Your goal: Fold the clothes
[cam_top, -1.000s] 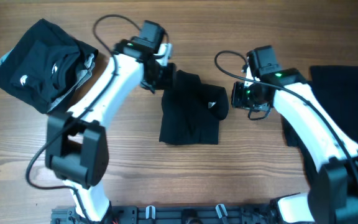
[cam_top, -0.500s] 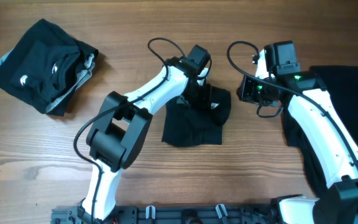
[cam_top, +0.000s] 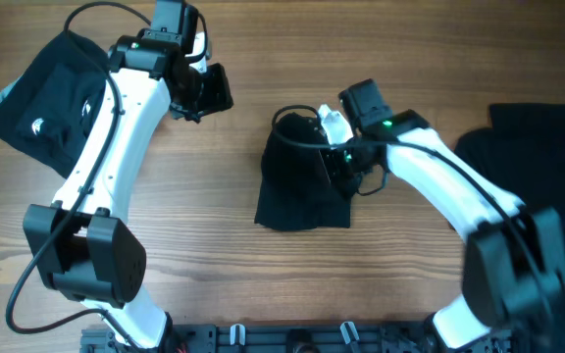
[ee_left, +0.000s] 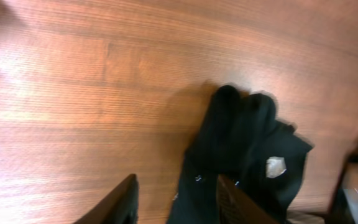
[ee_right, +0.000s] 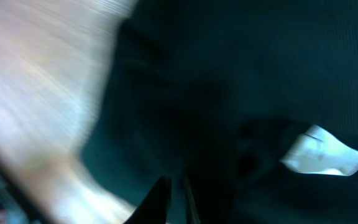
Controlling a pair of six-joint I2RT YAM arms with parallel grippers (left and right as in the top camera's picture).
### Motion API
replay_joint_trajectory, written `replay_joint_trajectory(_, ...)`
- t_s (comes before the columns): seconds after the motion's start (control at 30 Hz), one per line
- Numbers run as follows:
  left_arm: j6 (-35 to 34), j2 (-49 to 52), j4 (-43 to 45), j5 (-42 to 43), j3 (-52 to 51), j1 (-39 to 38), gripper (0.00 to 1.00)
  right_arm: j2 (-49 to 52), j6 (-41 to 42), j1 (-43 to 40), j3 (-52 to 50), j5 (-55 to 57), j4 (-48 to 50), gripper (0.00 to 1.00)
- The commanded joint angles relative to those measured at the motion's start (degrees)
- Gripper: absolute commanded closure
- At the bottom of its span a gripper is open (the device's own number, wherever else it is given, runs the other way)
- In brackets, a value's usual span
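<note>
L tool (cam_top: pixel 209 93): fingers (ee_left: pixel 120 202) spread, nothing held, over bare wood worktop (cam_top: pixel 214 226), betw. left T-shirt (cam_top: pixel 42 108) and centre T-shirt (cam_top: pixel 300 191).
R tool (cam_top: pixel 341 162): fingers close together above centre T-shirt's upper-right corner; wrist view blurred, cannot tell if pinching fabric. White tag (ee_right: pixel 322 152) nearby.
Right T-shirt (cam_top: pixel 547 147): at worktop's right edge.

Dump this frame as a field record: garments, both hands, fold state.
centre T-shirt: black, roughly folded, small white mark
left clothes: black, upper left in the overhead view
right garment: black, at the right edge
left hand: open, over bare table, apart from centre T-shirt
right hand: above centre T-shirt's upper right part; shut, wrist view blurred
</note>
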Motion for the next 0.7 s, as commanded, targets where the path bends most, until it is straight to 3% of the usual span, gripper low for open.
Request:
replay_joint_trajectory(0.0,6.73,0.5,-4.79,0.83,-0.04,-0.09,0.59,7.54,8.76,-3.39,-0.22,10.58,-0.28,0.89)
replay_joint_trajectory(0.1,8.31,0.5,-5.75,4.07,-1.88,-0.87,0.66,10.78,15.08,-6.97,-0.22,10.47,-1.7,0.89)
replay_joint_trajectory(0.2,8.2,0.61,-4.7,4.72,-5.33,-2.27,0.67,9.68,12.92,-7.45,-0.15,9.03,-1.88,0.89)
replay_joint_trajectory(0.33,8.17,0.7,1.14,15.17,-12.96,-6.08,0.72,2.01,10.97,-7.67,-0.02,7.89,-2.03,0.88)
replay_joint_trajectory(0.47,8.15,0.81,7.32,16.0,-16.98,-13.38,0.78,-11.32,13.84,-10.99,0.61,7.93,-1.66,0.58)
replay_joint_trajectory(0.57,3.96,0.94,9.62,8.79,-18.78,-17.9,0.96,-17.33,13.84,-13.55,0.61,7.93,-1.62,0.54)
replay_joint_trajectory(0.67,-4.35,1.6,13.53,7.04,-23.12,-19.52,0.96,-18.78,13.81,-14.27,0.61,7.93,-1.73,0.53)
